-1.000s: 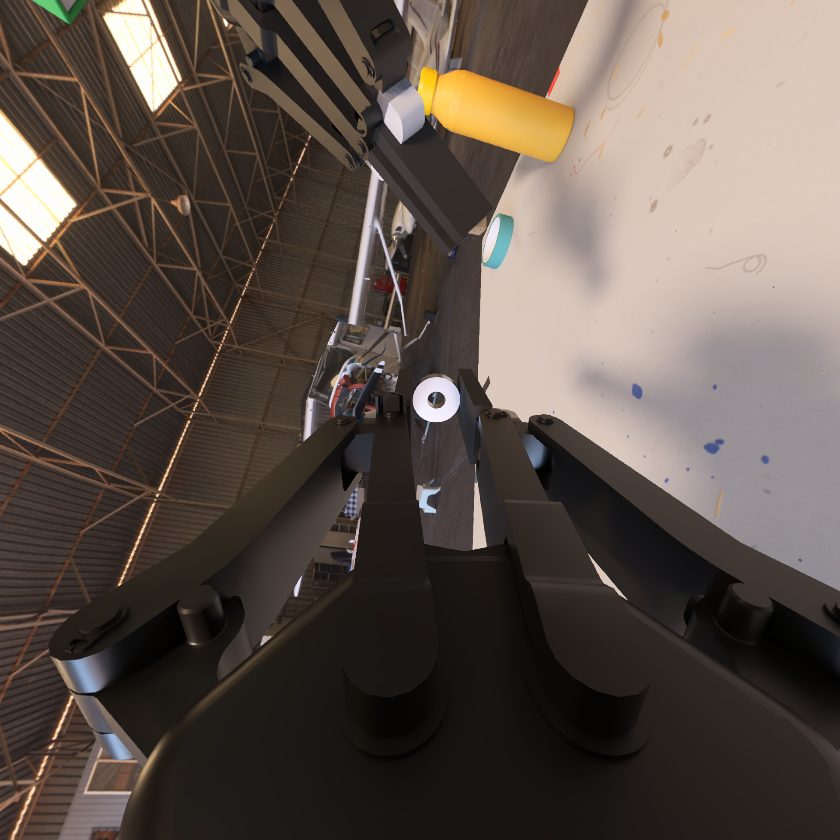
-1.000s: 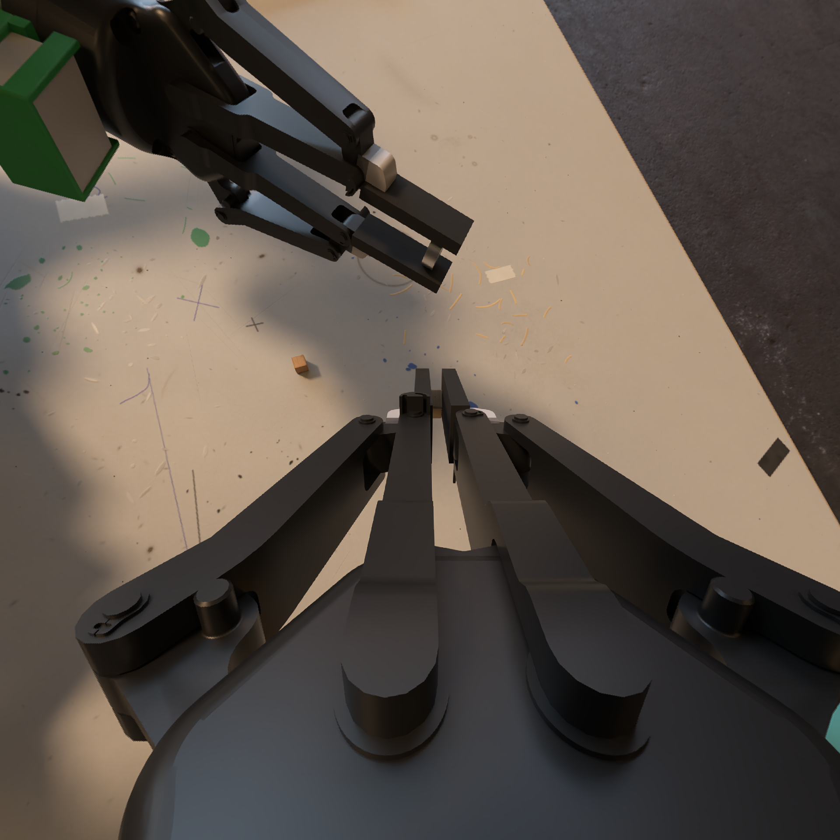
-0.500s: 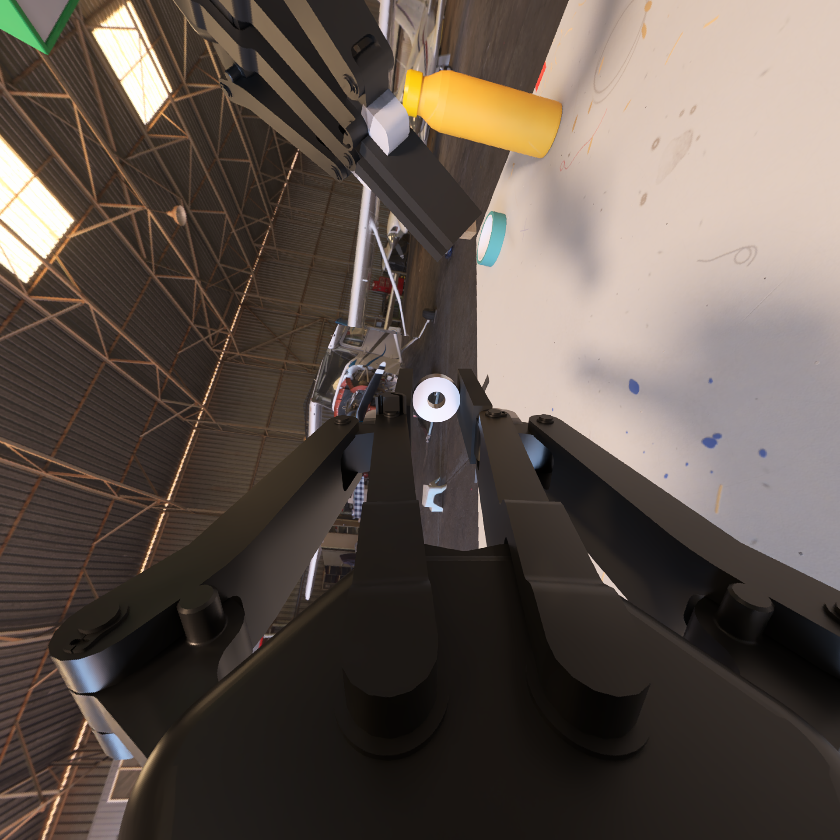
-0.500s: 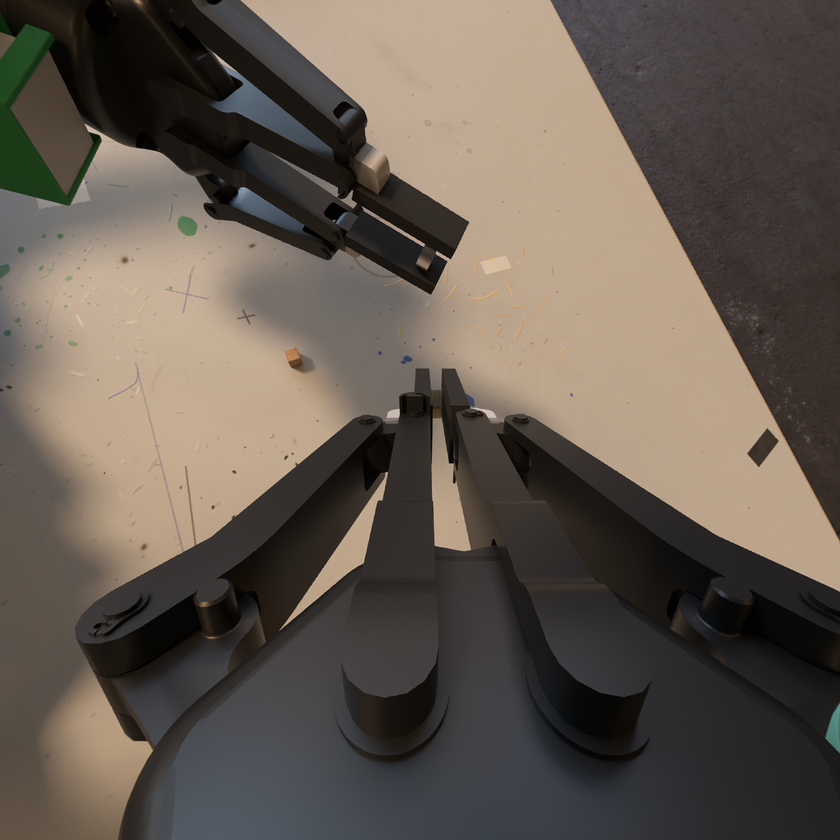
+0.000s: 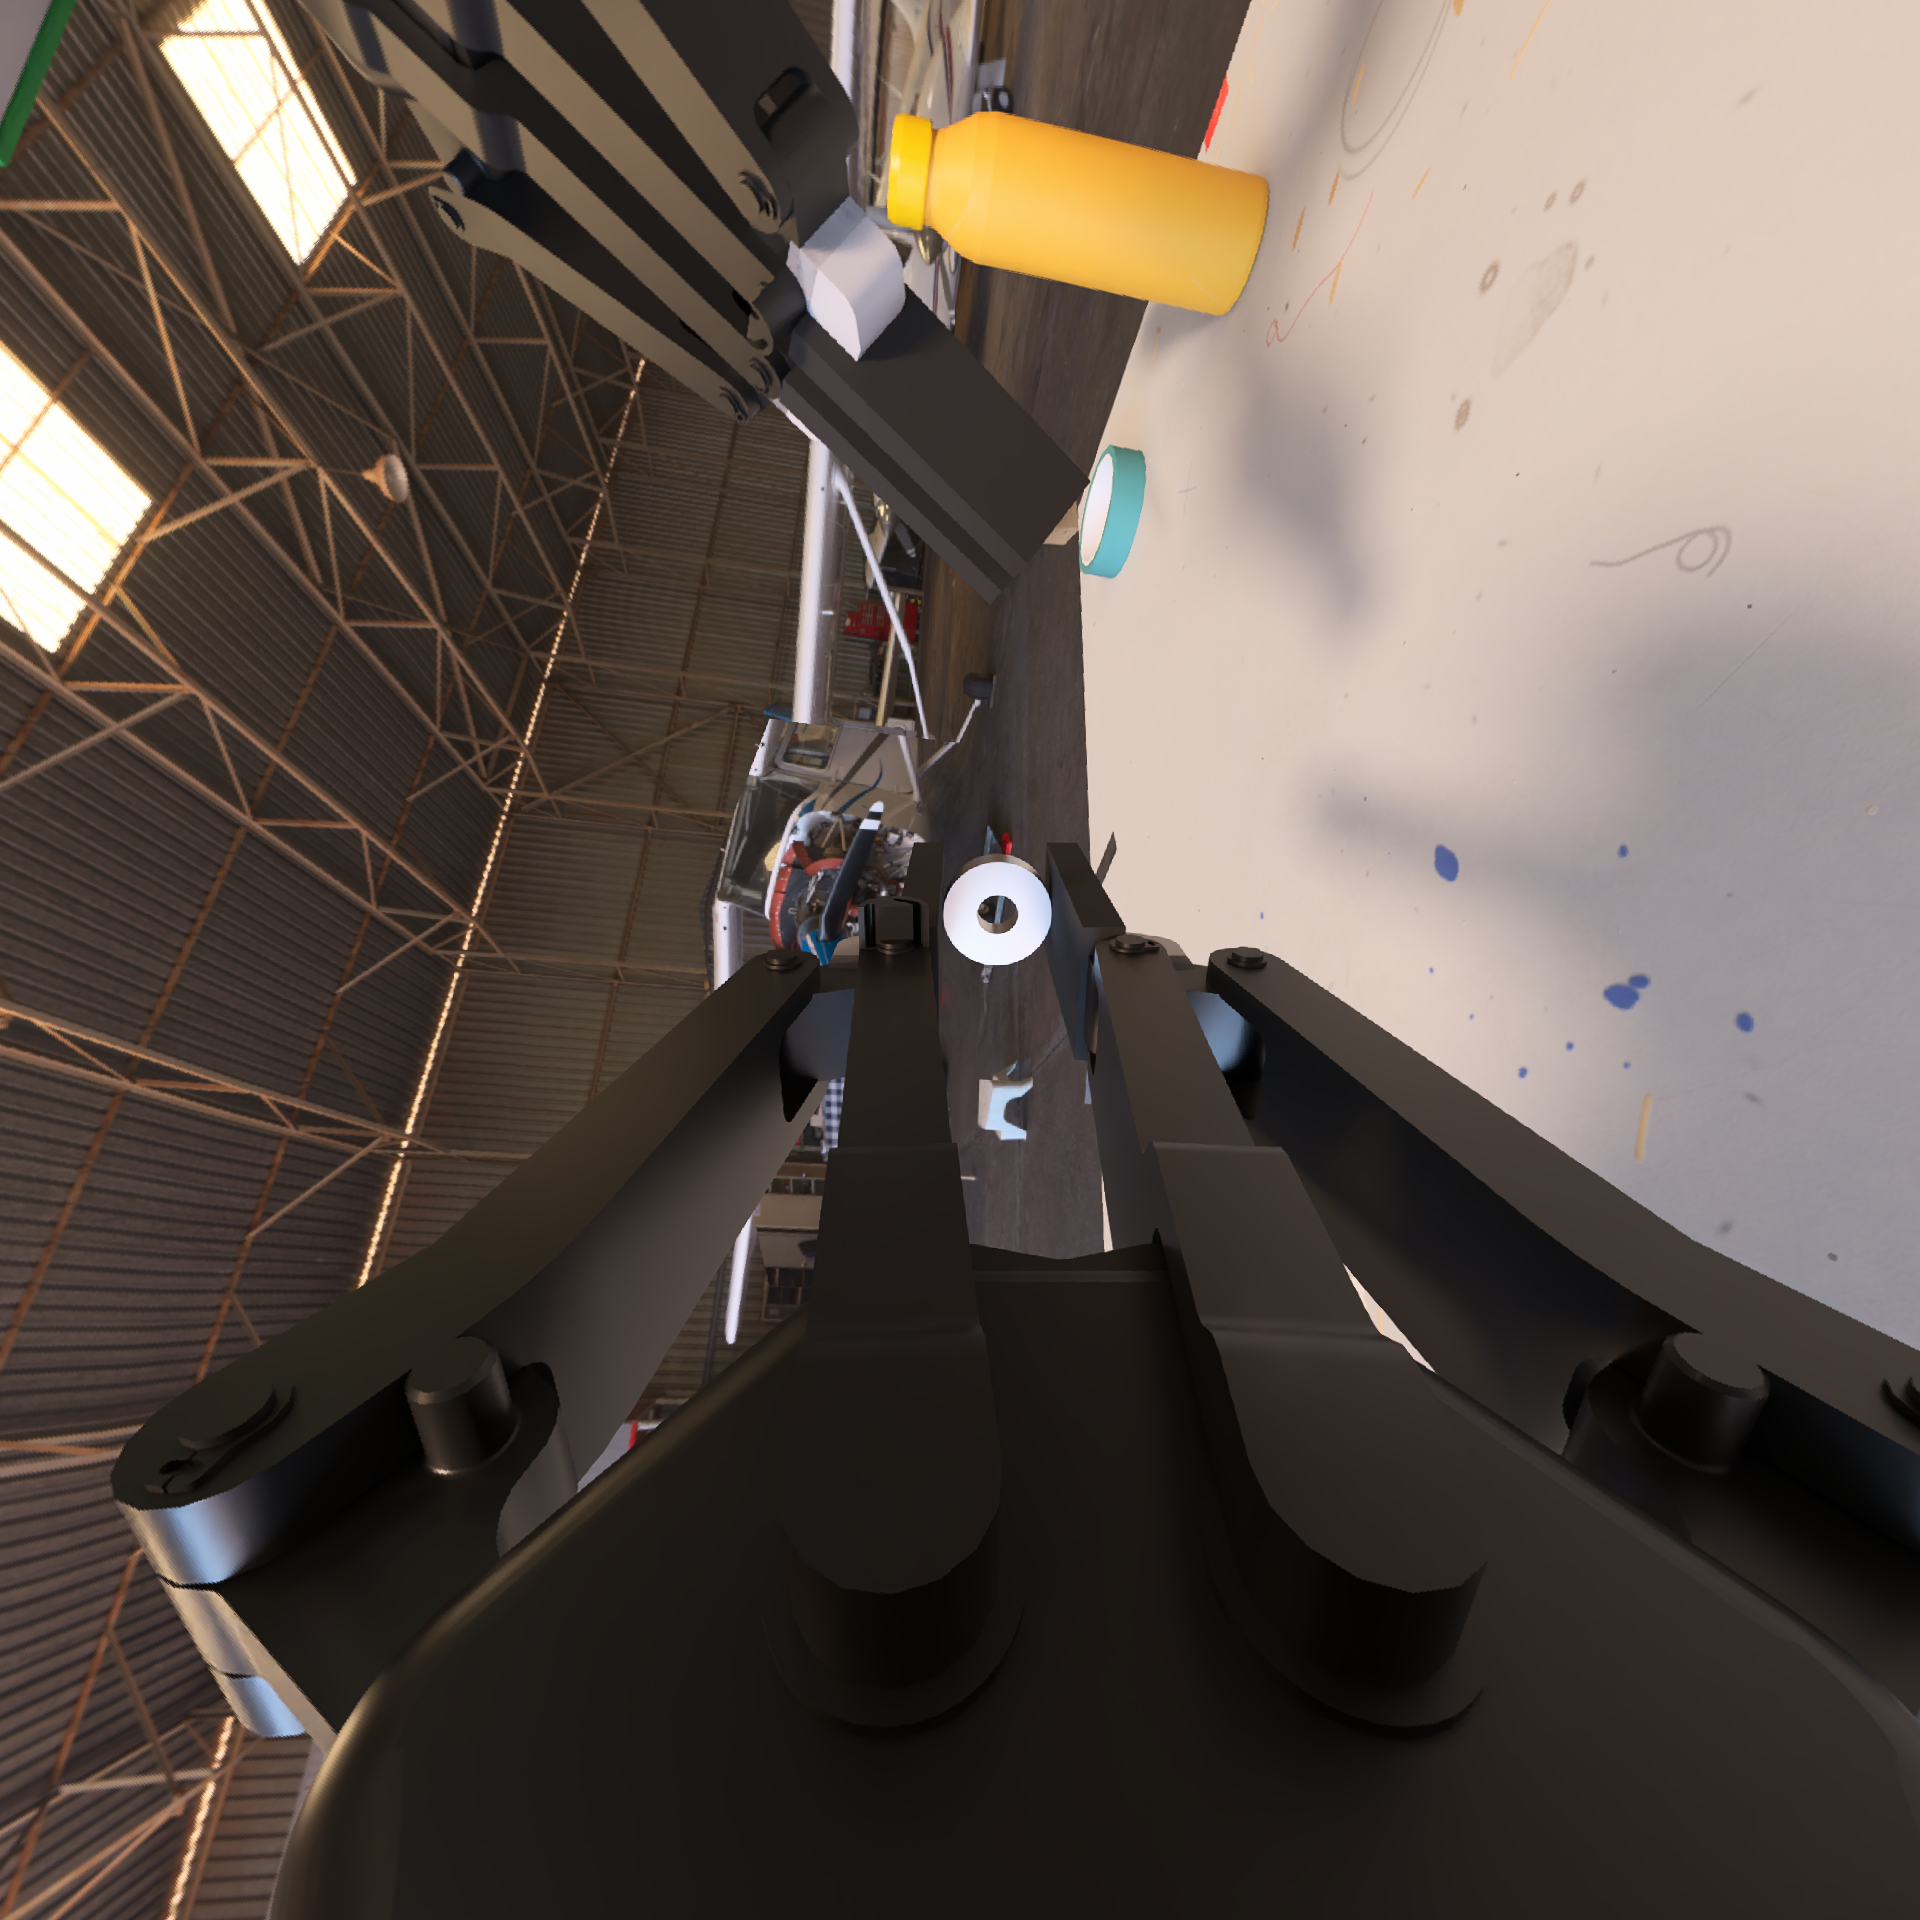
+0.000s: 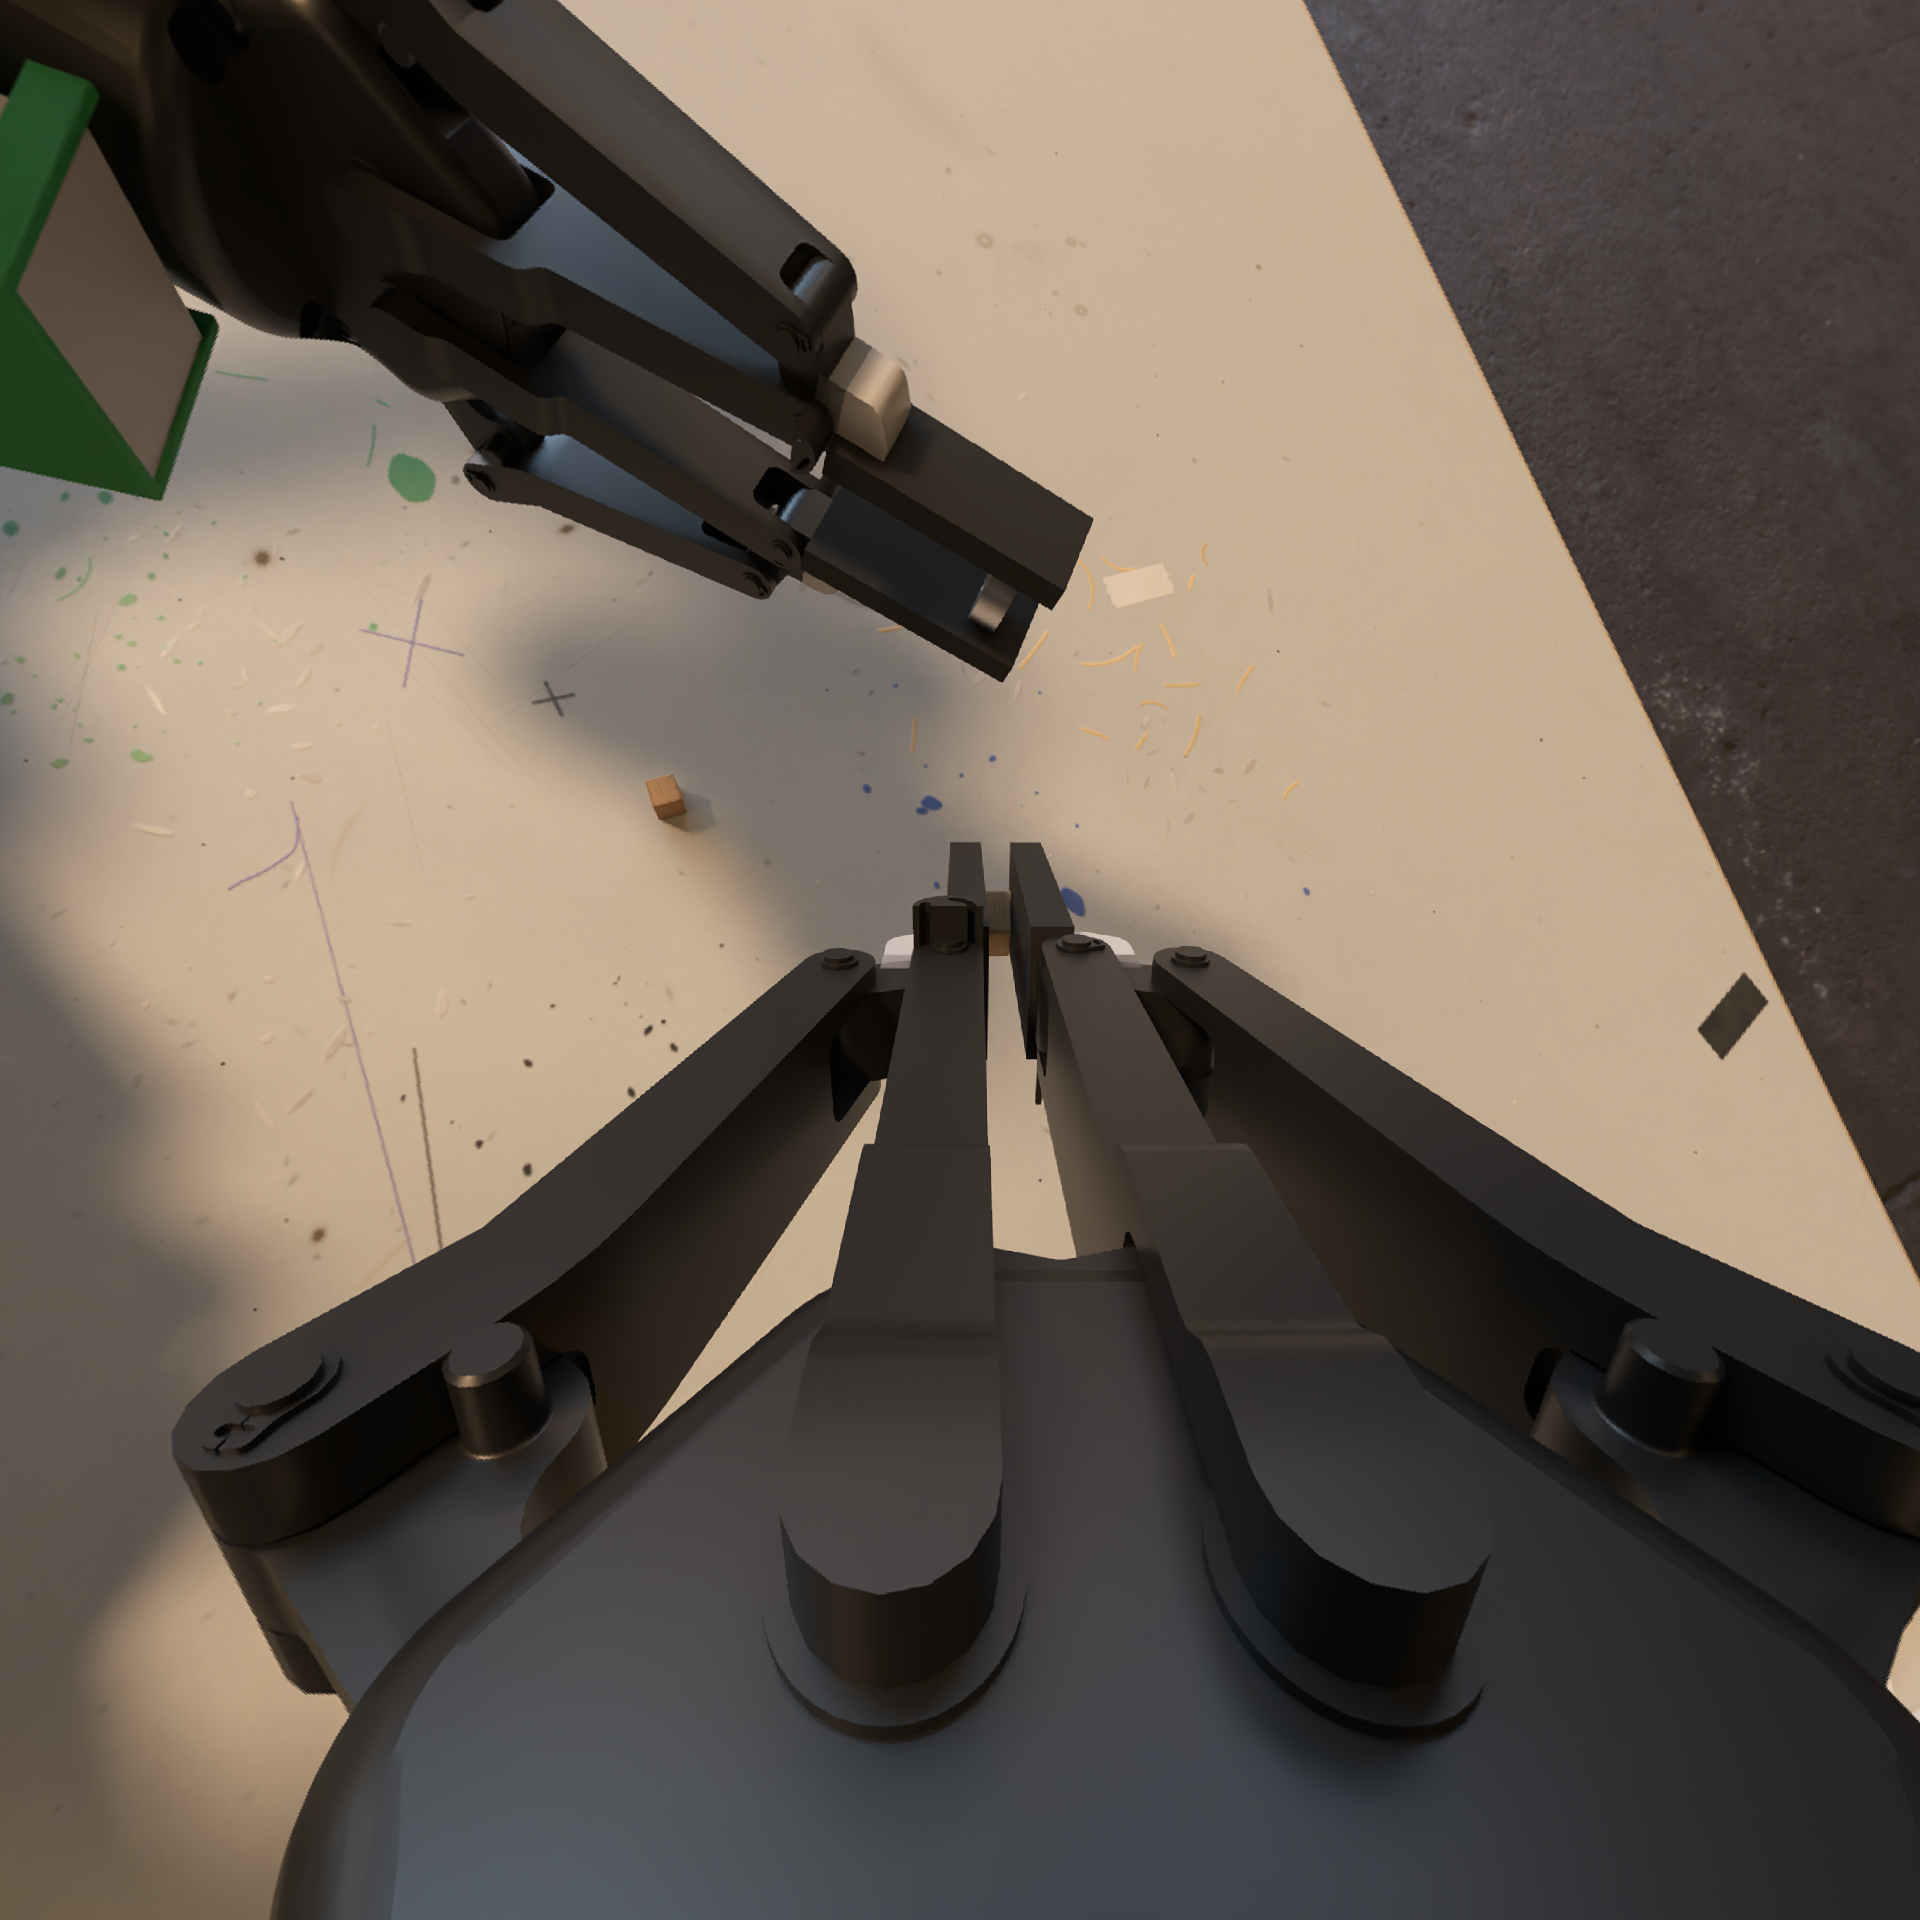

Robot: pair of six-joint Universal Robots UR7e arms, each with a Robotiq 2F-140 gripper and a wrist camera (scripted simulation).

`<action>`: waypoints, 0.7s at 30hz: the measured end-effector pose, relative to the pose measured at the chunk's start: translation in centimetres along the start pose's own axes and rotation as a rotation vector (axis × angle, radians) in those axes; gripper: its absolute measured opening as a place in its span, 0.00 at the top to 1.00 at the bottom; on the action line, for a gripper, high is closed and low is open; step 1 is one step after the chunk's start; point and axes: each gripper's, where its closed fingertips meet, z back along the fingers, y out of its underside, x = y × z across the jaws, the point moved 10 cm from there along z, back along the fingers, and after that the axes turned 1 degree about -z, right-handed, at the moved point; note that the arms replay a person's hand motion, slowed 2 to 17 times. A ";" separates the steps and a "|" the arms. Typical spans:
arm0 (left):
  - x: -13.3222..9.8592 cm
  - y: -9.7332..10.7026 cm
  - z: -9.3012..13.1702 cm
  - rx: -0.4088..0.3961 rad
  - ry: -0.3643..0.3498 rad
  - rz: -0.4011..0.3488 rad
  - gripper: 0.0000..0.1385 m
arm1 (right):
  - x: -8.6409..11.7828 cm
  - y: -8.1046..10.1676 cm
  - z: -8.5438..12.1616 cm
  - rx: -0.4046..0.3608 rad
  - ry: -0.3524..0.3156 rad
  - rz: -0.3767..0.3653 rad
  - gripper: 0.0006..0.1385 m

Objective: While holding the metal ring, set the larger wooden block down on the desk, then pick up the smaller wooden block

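Note:
My left gripper [image 5: 995,883] is shut on the metal ring [image 5: 995,912], a pale ring held edge to edge between the fingertips, up off the desk. The same gripper [image 6: 1023,613] and ring [image 6: 992,603] show in the right wrist view. My right gripper [image 6: 995,873] is shut on a wooden block [image 6: 997,925]; only a sliver shows between the fingers, above the desk [image 6: 1299,343]. This gripper also shows in the left wrist view [image 5: 1023,551]. A small wooden block [image 6: 663,798] lies on the desk, left of and beyond my right fingertips.
An orange bottle [image 5: 1081,208] and a teal tape roll [image 5: 1114,509] stand near the desk's far edge. A green box-like part [image 6: 94,301] sits on the left arm. The desk edge [image 6: 1558,520] runs along the right, with dark floor beyond.
Both views have shifted slightly, and the left gripper looks a little larger in the right wrist view. Both grips are unchanged. The small block has not moved on the desk.

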 end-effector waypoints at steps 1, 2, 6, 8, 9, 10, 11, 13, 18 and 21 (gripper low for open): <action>-0.1 0.0 0.0 0.001 -0.001 -0.007 0.81 | 0.0 0.0 -0.1 0.005 0.002 0.000 0.95; -0.1 -0.1 -0.1 0.003 -0.003 -0.015 0.81 | 0.0 0.0 -0.1 0.011 0.005 0.000 0.95; -0.3 -0.2 -0.1 0.001 -0.001 -0.036 0.81 | 0.0 0.0 -0.4 0.044 0.021 0.000 0.95; -0.4 -0.2 -0.1 -0.005 0.008 -0.036 0.81 | 0.0 0.1 -0.6 0.059 0.027 0.002 0.95; -0.4 -0.2 -0.1 -0.008 0.011 -0.037 0.81 | 0.1 0.1 -0.6 0.065 0.029 0.004 0.95; -0.5 -0.2 -0.1 -0.011 0.014 -0.037 0.81 | 0.1 0.1 -0.7 0.069 0.030 0.006 0.95; -0.5 -0.2 -0.1 -0.014 0.015 -0.039 0.81 | 0.1 0.1 -0.7 0.072 0.031 0.008 0.95; -0.5 -0.2 -0.1 -0.019 0.018 -0.045 0.81 | 0.1 0.1 -0.6 0.073 0.034 0.011 0.95; -0.5 -0.2 0.0 -0.024 0.019 -0.056 0.81 | 0.1 0.2 -0.3 0.059 0.045 0.008 0.95; -0.5 -0.2 0.0 -0.031 0.016 -0.059 0.81 | 0.0 0.2 -0.1 0.048 0.050 0.005 0.95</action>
